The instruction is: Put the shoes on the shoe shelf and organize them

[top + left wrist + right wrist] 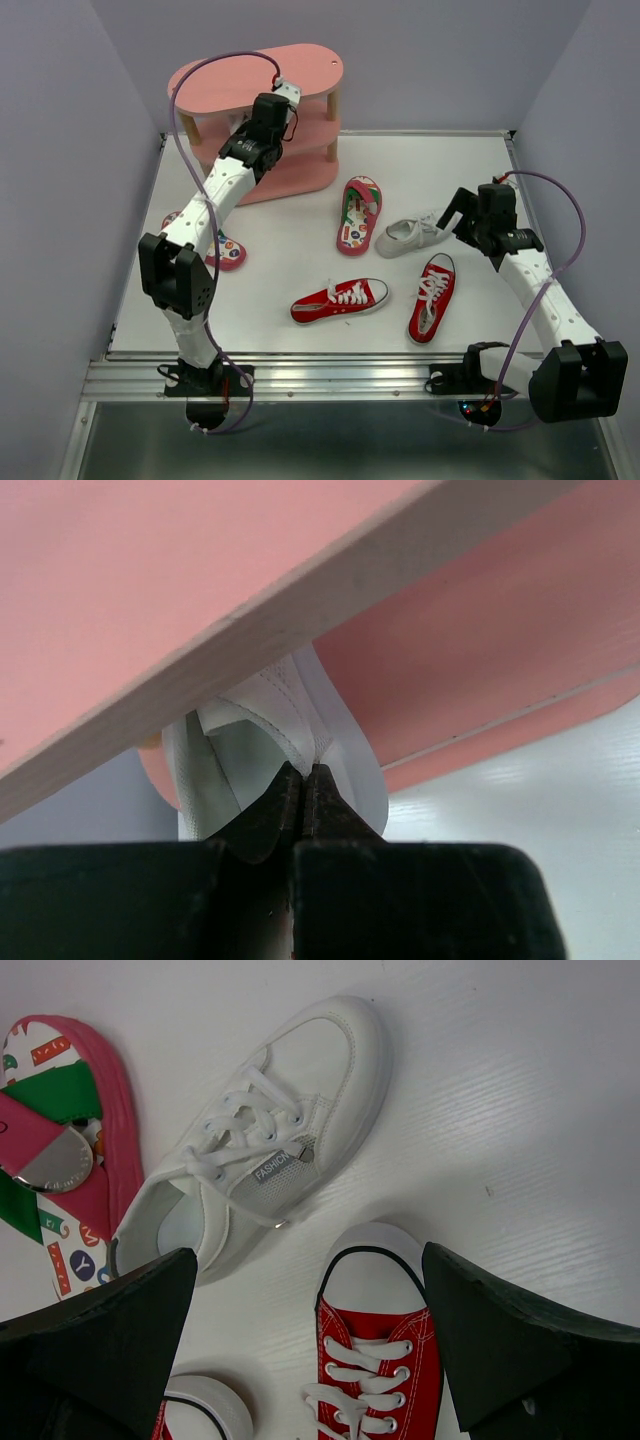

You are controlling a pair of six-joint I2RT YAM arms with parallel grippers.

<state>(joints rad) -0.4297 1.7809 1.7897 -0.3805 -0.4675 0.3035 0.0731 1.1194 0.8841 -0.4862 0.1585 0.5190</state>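
Note:
The pink shoe shelf (310, 62) stands at the back left. My left gripper (276, 104) reaches into it and is shut on a white sneaker (289, 90). In the left wrist view the jaws (303, 776) pinch the sneaker's collar (280, 715) just under a pink board (150, 600). My right gripper (456, 208) is open and empty, above the table. Below it lie the other white sneaker (265, 1130) and a red sneaker's toe (380, 1350). On the table are that white sneaker (410, 235), two red sneakers (340, 300) (432, 297) and a flip-flop (358, 213).
The second flip-flop (228, 250) lies at the left, partly hidden under my left arm. A flip-flop (60, 1150) and the other red sneaker's toe (200, 1410) show in the right wrist view. Lilac walls close in the white table (470, 170) on three sides.

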